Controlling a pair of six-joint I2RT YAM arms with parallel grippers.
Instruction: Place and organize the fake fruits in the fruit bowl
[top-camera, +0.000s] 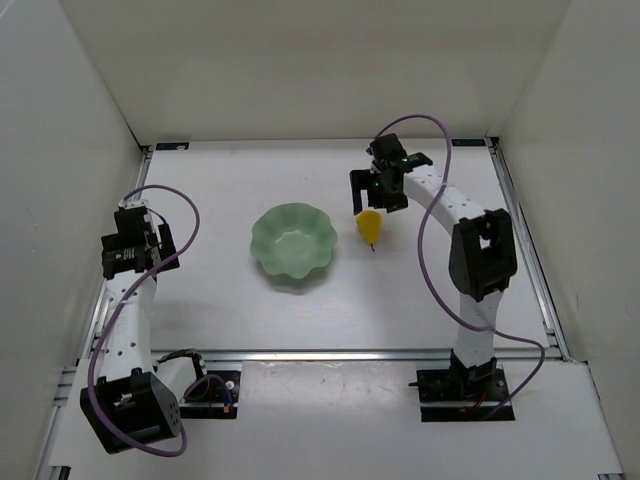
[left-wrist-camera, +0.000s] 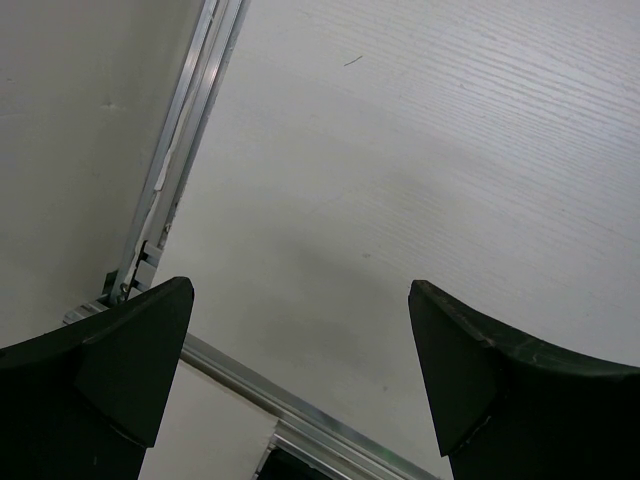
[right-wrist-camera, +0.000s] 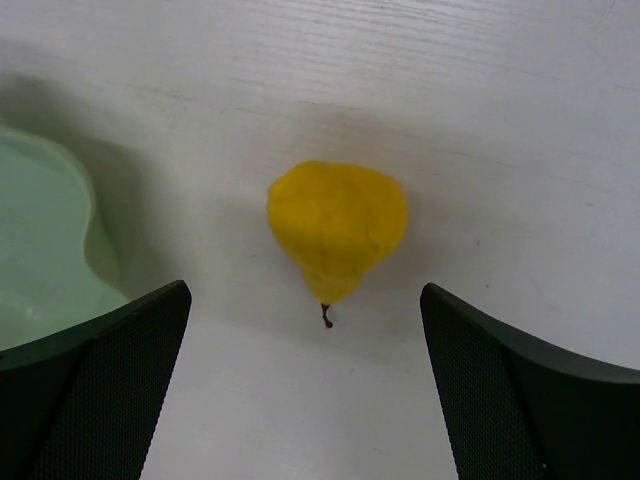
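white table (top-camera: 300, 320) between pale walls (top-camera: 300, 70): the small yellow pear-shaped plastic fruit (right-wrist-camera: 337, 228) lies just beside the glossy jade-green scalloped bowl (top-camera: 293, 243), under the right gripper (top-camera: 376, 203), jaws wide apart; the left gripper (left-wrist-camera: 300, 380), also wide, hangs well away.

The top view looks down over the whole white worktop (top-camera: 300, 320). The right wrist view, close above, shares its small yellow plastic pear (right-wrist-camera: 337, 228); the left wrist view faces the aluminium edge rail (left-wrist-camera: 185, 130).
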